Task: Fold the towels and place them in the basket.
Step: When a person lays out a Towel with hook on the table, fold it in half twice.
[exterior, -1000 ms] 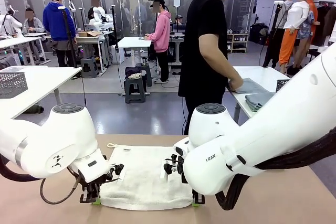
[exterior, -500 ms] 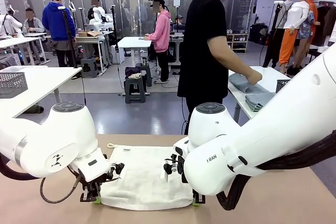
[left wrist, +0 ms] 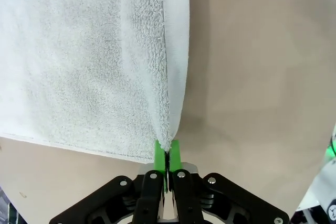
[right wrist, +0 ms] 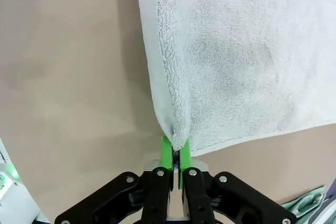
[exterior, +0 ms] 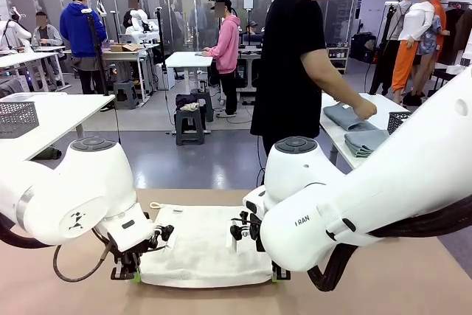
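A cream-white towel (exterior: 199,245) lies flat on the tan table, with a little loop (exterior: 155,204) at its far left corner. My left gripper (exterior: 125,274) is shut on the towel's near left corner, and my right gripper (exterior: 279,274) is shut on the near right corner. In the left wrist view the green pads (left wrist: 160,153) pinch the tip of the towel (left wrist: 89,61), which rises in a fold from them. The right wrist view shows the same: the gripper (right wrist: 176,153) clamps the corner of the towel (right wrist: 241,51). A grey mesh basket (exterior: 16,117) stands on the far left table.
A person in black stands beyond the table, hands on grey folded cloths (exterior: 365,140) on a white side table (exterior: 383,105) at the right. The corner of another dark mesh basket (exterior: 396,119) shows there. Bare tan tabletop (exterior: 413,285) lies either side of the towel.
Both grippers have risen slightly with the towel's near corners, so the near edge lifts a little off the table. The person's hands moved over the grey cloths.
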Robot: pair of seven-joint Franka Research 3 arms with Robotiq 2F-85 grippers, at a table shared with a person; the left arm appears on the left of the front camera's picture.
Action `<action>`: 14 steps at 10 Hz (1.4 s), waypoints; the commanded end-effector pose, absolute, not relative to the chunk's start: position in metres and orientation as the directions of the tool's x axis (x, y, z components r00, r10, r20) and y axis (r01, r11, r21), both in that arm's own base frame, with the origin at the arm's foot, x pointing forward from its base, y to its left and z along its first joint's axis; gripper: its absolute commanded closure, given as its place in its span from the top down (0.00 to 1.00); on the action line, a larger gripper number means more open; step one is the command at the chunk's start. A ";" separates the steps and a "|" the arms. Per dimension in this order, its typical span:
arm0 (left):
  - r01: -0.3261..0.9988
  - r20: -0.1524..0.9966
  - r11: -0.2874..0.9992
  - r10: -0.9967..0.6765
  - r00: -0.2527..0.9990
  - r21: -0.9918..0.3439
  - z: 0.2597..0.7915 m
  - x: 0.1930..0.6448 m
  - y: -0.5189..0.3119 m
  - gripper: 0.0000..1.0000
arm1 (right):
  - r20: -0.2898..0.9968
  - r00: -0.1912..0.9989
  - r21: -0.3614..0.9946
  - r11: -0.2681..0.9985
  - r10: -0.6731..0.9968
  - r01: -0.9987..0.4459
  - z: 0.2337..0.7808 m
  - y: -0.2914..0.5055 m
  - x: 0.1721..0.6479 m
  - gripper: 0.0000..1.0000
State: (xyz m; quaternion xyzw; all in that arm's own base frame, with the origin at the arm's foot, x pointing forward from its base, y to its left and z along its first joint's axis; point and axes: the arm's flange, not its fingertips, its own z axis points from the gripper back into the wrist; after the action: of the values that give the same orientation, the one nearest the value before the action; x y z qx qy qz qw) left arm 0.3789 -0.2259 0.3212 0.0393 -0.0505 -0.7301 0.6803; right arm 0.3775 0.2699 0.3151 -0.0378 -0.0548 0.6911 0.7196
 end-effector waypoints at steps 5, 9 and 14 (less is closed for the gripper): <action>0.989 0.011 -0.069 -0.997 -0.071 0.127 0.321 0.379 -0.226 0.00 | 0.027 0.039 -0.130 0.042 0.999 -0.991 0.315 0.270 0.377 0.00; 0.985 -0.029 -0.070 -0.997 -0.067 0.159 0.354 0.380 -0.233 0.03 | 0.034 0.013 -0.162 0.019 0.999 -0.987 0.339 0.263 0.394 0.07; 0.982 -0.046 -0.085 -0.996 -0.078 0.169 0.375 0.435 -0.234 0.03 | 0.016 -0.011 -0.171 -0.008 1.000 -0.985 0.355 0.258 0.450 0.07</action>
State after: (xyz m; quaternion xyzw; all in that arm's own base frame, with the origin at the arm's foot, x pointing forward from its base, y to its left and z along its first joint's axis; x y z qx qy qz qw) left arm 0.4172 -0.2327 0.3743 0.0687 -0.0619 -0.7292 0.6780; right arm 0.4336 0.2603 0.3539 -0.0513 -0.0793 0.6961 0.7117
